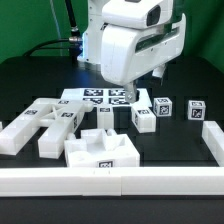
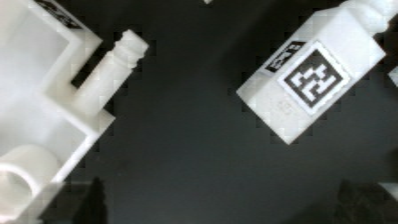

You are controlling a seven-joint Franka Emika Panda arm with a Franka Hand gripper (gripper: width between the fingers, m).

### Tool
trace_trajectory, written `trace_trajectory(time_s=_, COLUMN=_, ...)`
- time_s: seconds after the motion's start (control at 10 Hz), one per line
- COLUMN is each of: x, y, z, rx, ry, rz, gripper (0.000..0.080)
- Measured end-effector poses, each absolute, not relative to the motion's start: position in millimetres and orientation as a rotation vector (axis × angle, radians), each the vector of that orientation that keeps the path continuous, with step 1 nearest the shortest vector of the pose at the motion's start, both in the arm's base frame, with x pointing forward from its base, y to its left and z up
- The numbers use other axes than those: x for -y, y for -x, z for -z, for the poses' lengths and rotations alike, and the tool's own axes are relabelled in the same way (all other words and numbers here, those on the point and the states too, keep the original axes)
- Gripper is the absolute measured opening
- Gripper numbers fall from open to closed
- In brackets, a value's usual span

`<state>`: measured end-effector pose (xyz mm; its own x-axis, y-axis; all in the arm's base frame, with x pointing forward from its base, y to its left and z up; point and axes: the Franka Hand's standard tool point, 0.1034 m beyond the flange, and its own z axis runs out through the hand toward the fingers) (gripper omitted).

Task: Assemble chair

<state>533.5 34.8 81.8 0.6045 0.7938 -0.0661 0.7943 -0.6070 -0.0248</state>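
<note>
Lying loose: blocky white pieces (image 1: 100, 150)

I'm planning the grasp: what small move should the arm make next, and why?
Probably slide the end effector across until the tagged piece sits centred under it, before any descent. The end effector looks open and holds nothing, and the piece lies off-centre, untouched.

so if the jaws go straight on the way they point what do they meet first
Probably bare black table: in the wrist view the open jaws straddle the gap between the tagged bar and the white notched piece. Depth is unclear, but neither looks in line.
</note>
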Motion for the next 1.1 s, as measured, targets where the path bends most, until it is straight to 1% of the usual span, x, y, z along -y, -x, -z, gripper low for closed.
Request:
trace_trajectory(time_s=0.7, x=-35, y=-533, z=-81.6, rx=-1.34, ry=-2.832, rz=0.11, gripper=0.0649)
trace_trajectory(time_s=0.9, x=-23, y=-533, z=-79.1, rx=-1.057, ry=-2.958, rz=0.125, gripper=0.0649)
trace_trajectory(time_s=1.1, x=-24, y=-534, z=-78.4, rx=-0.779, ry=-3.048, rz=0.119, gripper=0.0649)
